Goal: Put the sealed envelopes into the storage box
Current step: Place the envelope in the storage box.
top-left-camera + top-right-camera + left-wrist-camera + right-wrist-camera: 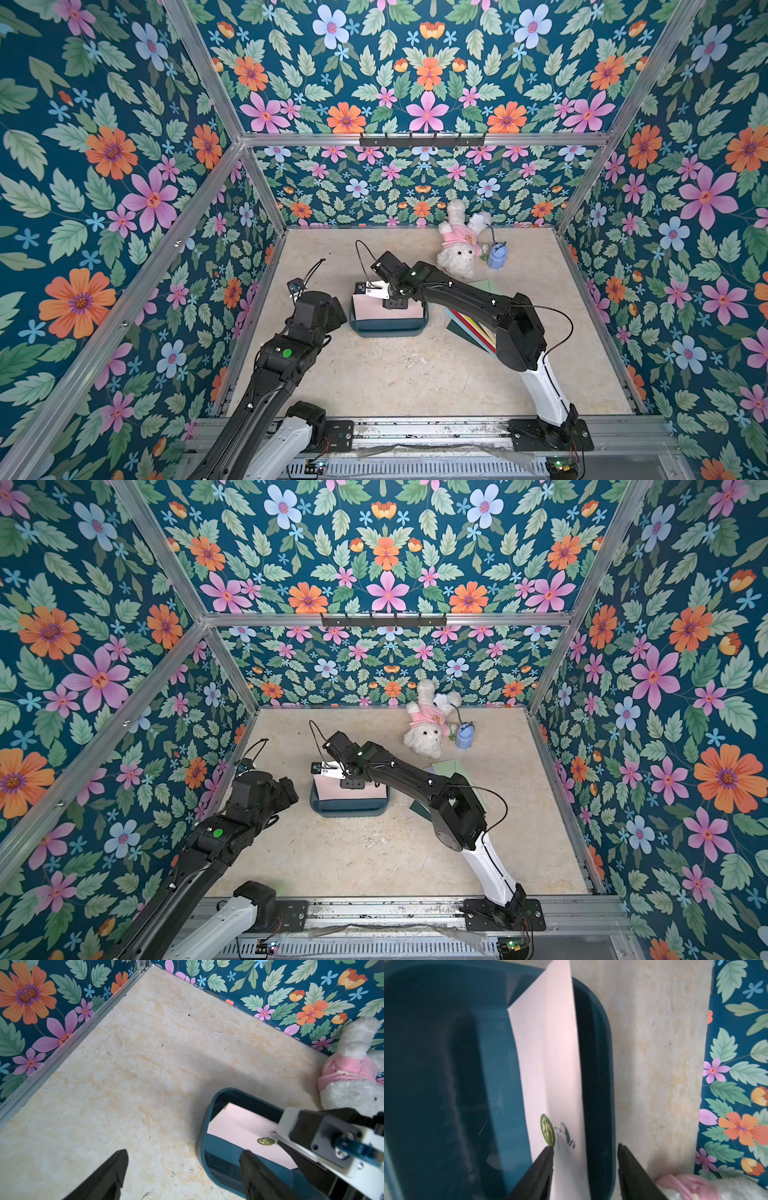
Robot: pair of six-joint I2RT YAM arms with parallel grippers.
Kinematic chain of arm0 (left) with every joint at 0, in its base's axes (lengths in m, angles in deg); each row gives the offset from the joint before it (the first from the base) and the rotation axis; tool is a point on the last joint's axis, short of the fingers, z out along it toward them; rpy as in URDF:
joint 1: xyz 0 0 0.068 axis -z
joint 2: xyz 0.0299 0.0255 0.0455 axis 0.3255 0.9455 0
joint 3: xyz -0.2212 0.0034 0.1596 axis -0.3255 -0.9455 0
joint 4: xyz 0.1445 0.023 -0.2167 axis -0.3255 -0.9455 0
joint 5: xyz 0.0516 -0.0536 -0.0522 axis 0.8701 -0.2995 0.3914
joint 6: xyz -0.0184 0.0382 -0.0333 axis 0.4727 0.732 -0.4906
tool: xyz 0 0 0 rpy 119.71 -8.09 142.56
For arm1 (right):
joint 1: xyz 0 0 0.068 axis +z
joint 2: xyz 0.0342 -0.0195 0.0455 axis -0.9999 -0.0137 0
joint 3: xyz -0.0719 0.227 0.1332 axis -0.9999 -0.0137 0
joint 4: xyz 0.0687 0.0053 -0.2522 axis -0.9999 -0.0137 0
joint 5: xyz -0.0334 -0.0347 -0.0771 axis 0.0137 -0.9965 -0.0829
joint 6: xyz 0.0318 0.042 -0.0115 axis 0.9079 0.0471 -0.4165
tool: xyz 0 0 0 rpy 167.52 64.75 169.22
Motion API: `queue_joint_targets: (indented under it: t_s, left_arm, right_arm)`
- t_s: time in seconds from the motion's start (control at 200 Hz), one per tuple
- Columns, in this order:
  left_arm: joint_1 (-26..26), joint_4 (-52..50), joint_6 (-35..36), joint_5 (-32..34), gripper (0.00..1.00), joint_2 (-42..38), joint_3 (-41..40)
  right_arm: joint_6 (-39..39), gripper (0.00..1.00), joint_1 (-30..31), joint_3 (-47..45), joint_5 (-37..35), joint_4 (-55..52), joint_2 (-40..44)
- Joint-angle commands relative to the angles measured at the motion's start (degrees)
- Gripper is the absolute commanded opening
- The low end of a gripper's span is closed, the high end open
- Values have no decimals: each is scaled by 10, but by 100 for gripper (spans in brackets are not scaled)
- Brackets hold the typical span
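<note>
Flowered wallpaper closes in a pale marbled tabletop [415,374]. The right gripper [584,1147] points down into the storage box [386,330], jaws parted. The pink envelope [550,1053] rises between them, against one finger and clear of the other, so nothing is clamped. Its green sticker [548,1130] sits just by that fingertip. The envelope slants inside the box, long side along the box's length. The right arm reaches diagonally from the front right, elbow raised and wrist bent down. Under it lies a fanned stack of envelopes [469,328] on the table. The left gripper [182,1169] hangs just left of the box, jaws wide apart and empty. A plush rabbit [459,249] lies by the back wall.
</note>
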Motion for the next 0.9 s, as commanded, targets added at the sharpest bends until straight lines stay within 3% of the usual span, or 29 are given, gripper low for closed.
queue_joint_targets:
  t_s: [0.0,0.22,0.41,0.625,0.715,0.82,0.895]
  left_arm:
    - [0,9,4,-2,90,0,-1]
    - [-1,26,2,-25,90,0,-10]
    - [0,98,18,-152,87,14,-23]
    - [12,236,-38,-326,78,77,-50]
    - [50,282,-53,-338,75,114,-48]
    - [136,305,-54,-291,75,174,-18]
    - [183,340,-67,-296,74,239,9]
  right_arm:
    - [16,59,-8,3,-37,38,-3]
    - [75,60,-22,18,-14,52,16]
    - [255,58,-68,14,45,48,61]
    - [411,57,-134,-281,87,207,247]
    - [477,57,-183,-402,110,251,333]
    - [545,56,-256,-538,156,312,424]
    - [608,57,-317,-611,185,348,472]
